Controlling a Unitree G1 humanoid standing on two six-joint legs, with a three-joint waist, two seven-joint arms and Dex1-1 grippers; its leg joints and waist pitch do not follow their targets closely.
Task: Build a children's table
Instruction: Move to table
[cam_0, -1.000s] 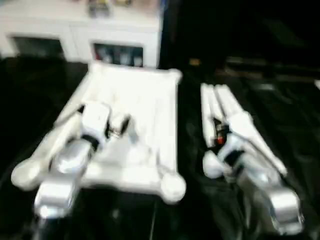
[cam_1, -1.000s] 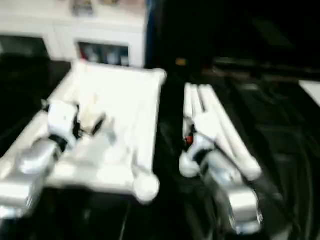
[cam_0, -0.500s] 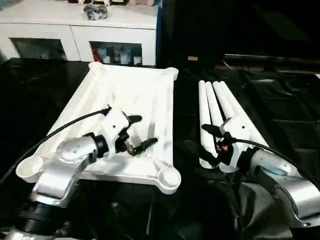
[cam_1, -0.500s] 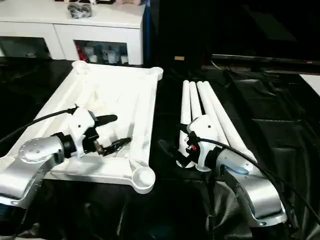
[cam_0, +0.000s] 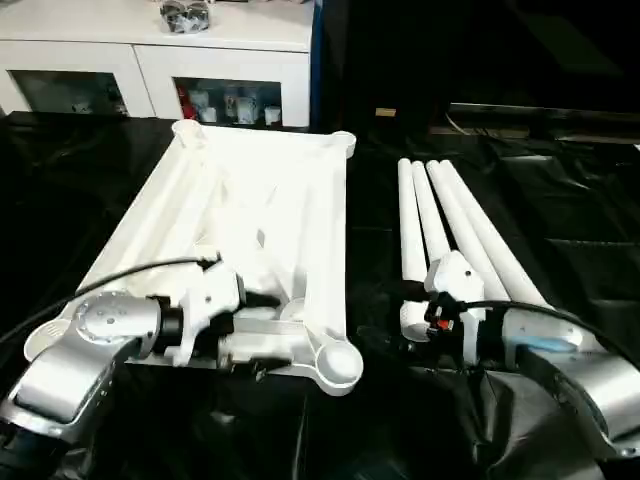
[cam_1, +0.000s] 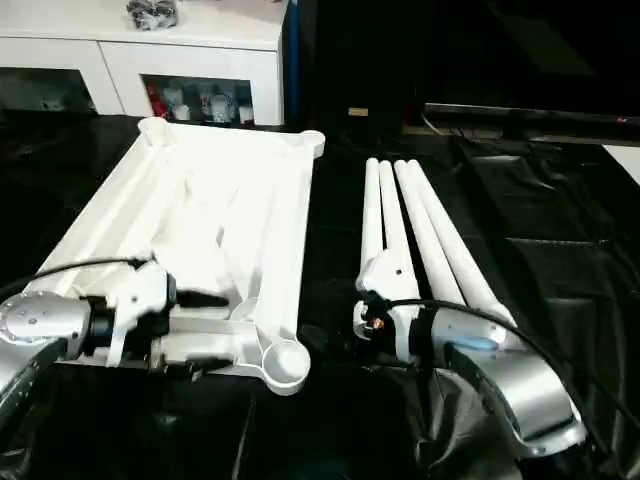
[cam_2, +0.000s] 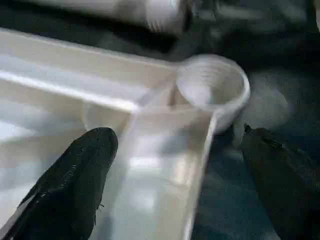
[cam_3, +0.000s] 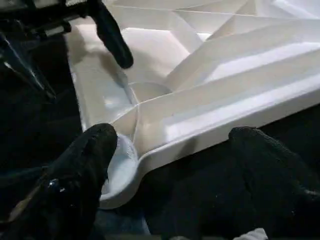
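The children's table top lies upside down, ribs up, on the black-draped surface. Its white tube legs lie side by side to the right of it. My left gripper is open and straddles the top's near rim, close to the near right corner socket. My right gripper is open, low over the black cloth between that socket and the legs' near ends. It points at the socket and holds nothing. Two left fingers show in the right wrist view.
A white cabinet with glass-front shelves stands behind the work surface. Wrinkled black cloth covers the surface right of the legs. A black cable arcs over my left forearm.
My left gripper has dropped from the middle of the top to its near rim. My right gripper has come off the legs' ends, toward the corner socket. The head view has barely shifted.
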